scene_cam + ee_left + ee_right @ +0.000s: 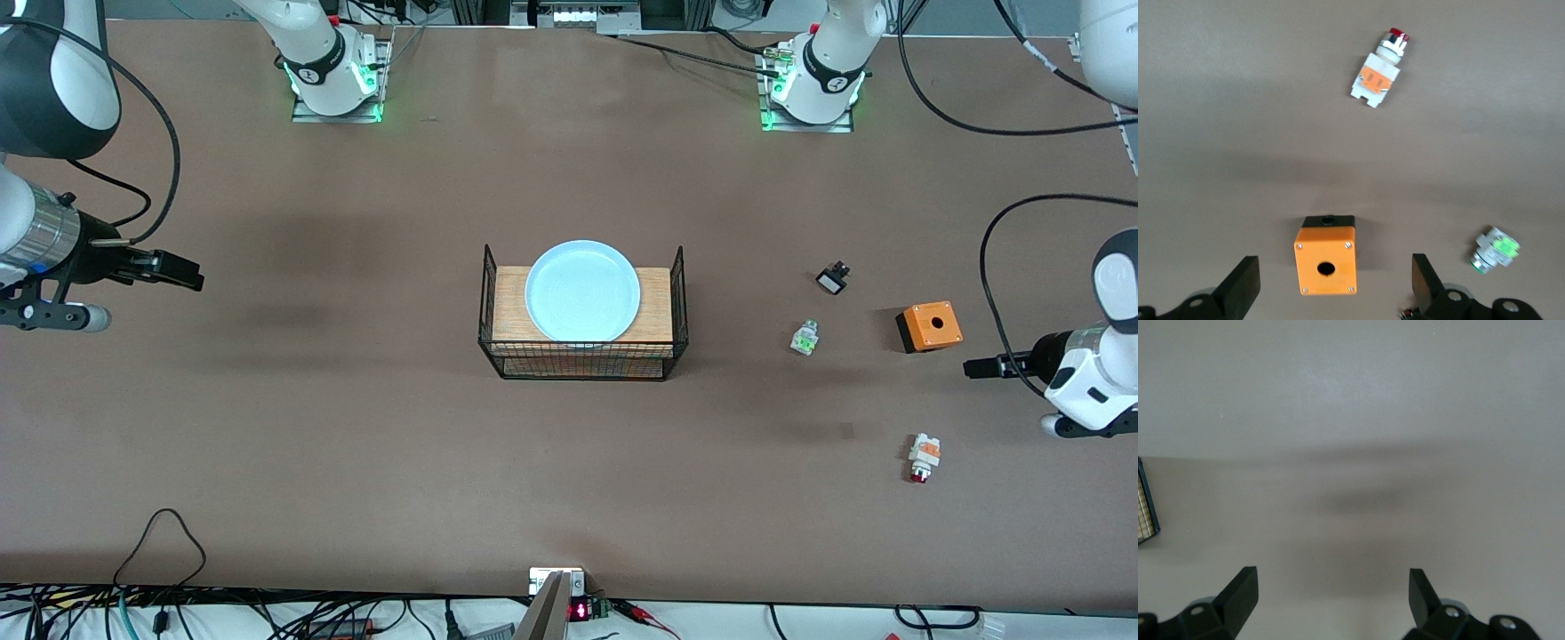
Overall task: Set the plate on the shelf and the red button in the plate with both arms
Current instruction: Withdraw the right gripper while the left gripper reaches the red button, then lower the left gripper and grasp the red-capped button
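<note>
While neither arm held anything, the plate (582, 292) lay flat on the wooden top of a wire rack (583, 357) at mid-table, already in place there for the red button; the red button (924, 457) lay on its side on the bare table toward the left arm's end, nearer the front camera than the orange box (929, 326); its long axis ran roughly toward that camera, red cap leading, white body trailing; the left gripper (1333, 283) hovered spread above the orange box, empty; the right gripper (1331, 597) hung spread over bare table at its own end, apparently waiting.
</note>
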